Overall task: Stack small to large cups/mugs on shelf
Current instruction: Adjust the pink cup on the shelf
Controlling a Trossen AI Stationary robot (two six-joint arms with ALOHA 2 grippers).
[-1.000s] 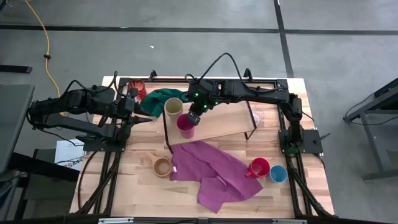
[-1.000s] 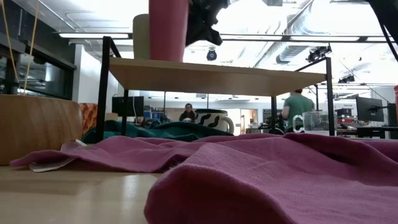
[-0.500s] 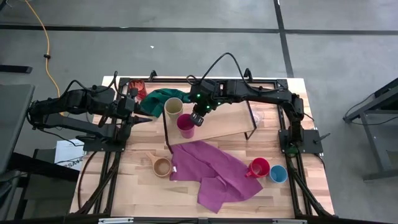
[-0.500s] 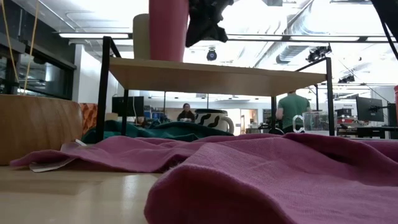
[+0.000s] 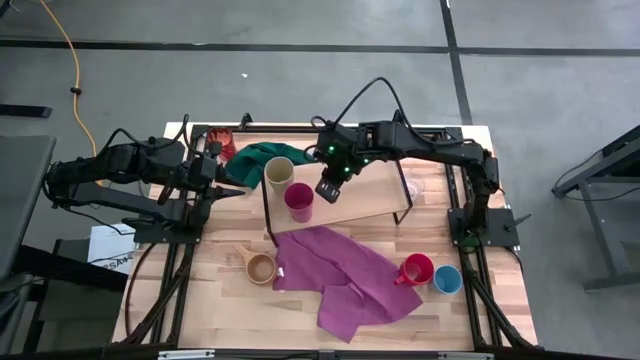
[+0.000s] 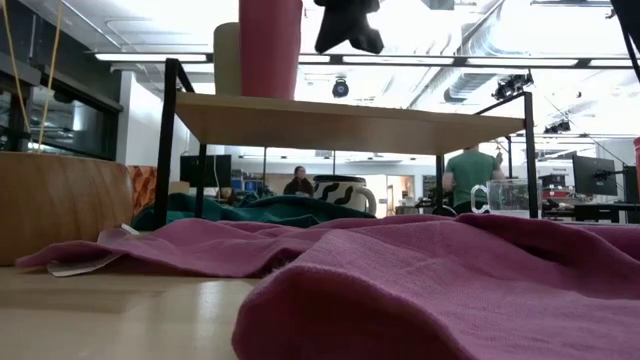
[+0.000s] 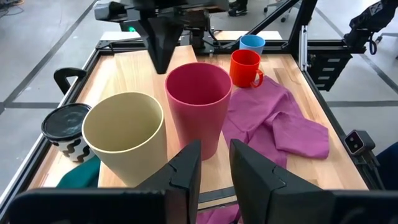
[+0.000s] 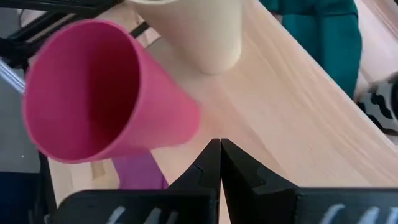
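Magenta and cream are the only two cups on the shelf (image 5: 370,195) so far: the magenta cup (image 5: 299,201) stands upright near the shelf's left end, with the cream cup (image 5: 279,173) just beside it, and neither is nested in the other. Our right claw (image 5: 327,189) hangs above the shelf just to the right of the magenta cup, apart from it, its fingers pressed together on nothing in the right wrist view. Our left claw (image 5: 236,192) waits at the table's left edge, its fingers (image 7: 184,171) parted and empty, looking across at the two cups.

We judge the next cup is what matters, and the relation that decides it is which arm sits nearer. The red handled mug (image 5: 417,269) and the blue cup (image 5: 447,279) stand together at the front right of the table (image 5: 220,310), beyond the purple cloth (image 5: 345,275), well apart from the right claw but on its side. The tan wooden cup (image 5: 261,267) sits front left, nearer our left arm. The striped mug (image 7: 67,129) stands behind the shelf by the green cloth (image 5: 262,157). The translucent red cup (image 5: 223,140) is at the back left corner, and the clear glass (image 5: 412,187) is near the shelf's right end.
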